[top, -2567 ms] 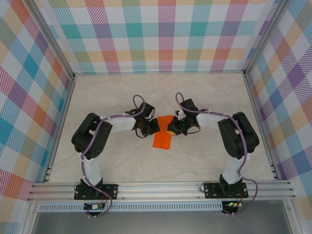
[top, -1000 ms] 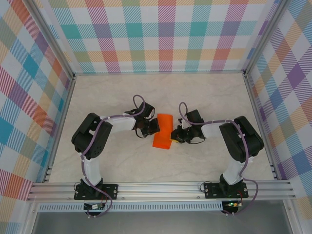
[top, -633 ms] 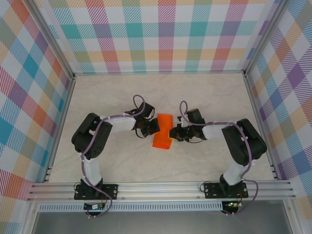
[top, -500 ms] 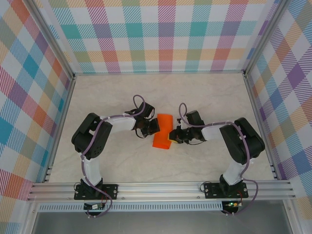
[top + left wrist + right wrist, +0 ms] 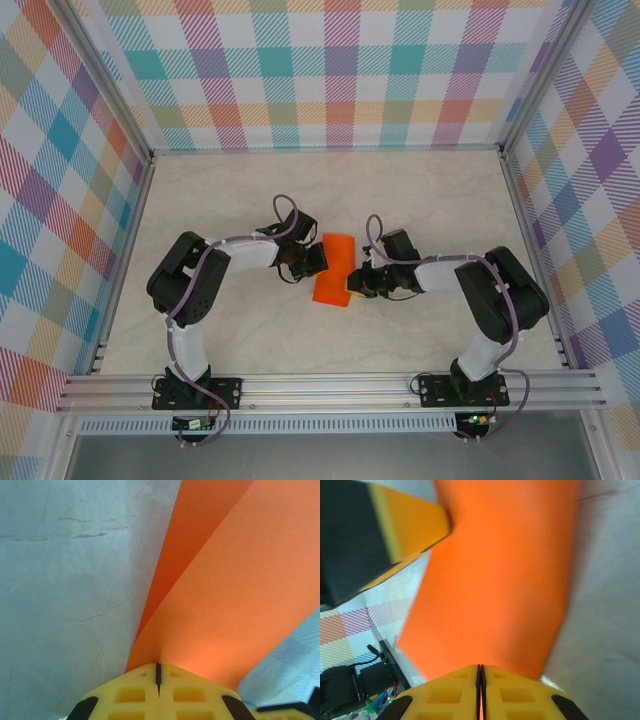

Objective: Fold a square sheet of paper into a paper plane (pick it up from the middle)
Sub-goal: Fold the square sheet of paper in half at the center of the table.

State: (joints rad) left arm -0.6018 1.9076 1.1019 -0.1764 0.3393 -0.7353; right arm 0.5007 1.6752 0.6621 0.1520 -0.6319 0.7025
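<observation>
- Left plaid wall (image 5: 60, 200) stands well apart from the work; an aluminium post runs along its foot.
- The left arm (image 5: 190, 290) bends in from the near rail (image 5: 330, 385) towards the middle of the pale marbled tabletop (image 5: 250, 200), with a purple cable (image 5: 287, 205) looping over its wrist.
- Left claw (image 5: 318, 262) sits at the left edge of the paper plane (image 5: 333, 288). In its wrist view the yellow fingertips (image 5: 140, 680) are pressed together with no gap, and the orange sheet (image 5: 225, 595) runs out from the tips in two overlapping layers, the darker one to the left.
- The paper plane is a folded orange strip in the middle of the tabletop, between the two claws, its long side running near to far.
- Right claw (image 5: 352, 284) is at the strip's near right edge. It is slightly open with orange showing in the slit, not pinching the paper (image 5: 500, 580).
- In the right wrist view a yellow-and-black finger (image 5: 400, 527) of the other claw covers the paper's upper left corner.
- The right arm (image 5: 500, 290) reaches in from the near right, and the right plaid wall (image 5: 590, 200) stands beyond it.
</observation>
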